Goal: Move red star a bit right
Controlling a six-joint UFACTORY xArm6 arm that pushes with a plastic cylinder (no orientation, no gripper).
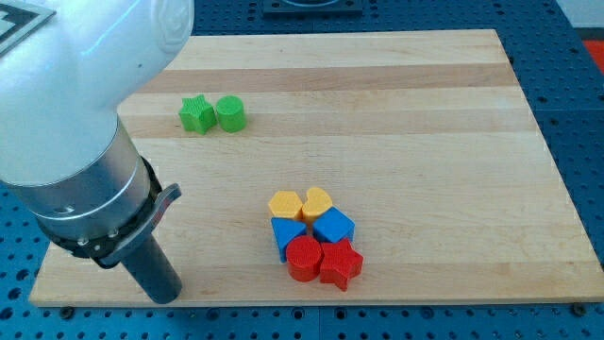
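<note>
My tip [166,297] rests near the wooden board's [425,113] bottom-left corner, well apart from the blocks. A tight cluster sits right of it: red star [342,265] touching red cylinder [304,258], with two blue blocks [333,227] [287,232] and a yellow heart [317,201] and yellow hexagon [285,204] behind. Far left, a green star [196,113] touches a green cylinder [230,112].

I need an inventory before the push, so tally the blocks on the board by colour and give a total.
Green: 2, the green star and the green cylinder
Yellow: 2, the yellow hexagon and the yellow heart
Blue: 2, the blue block and the blue cube
Red: 2, the red cylinder and the red star
Total: 8
</note>
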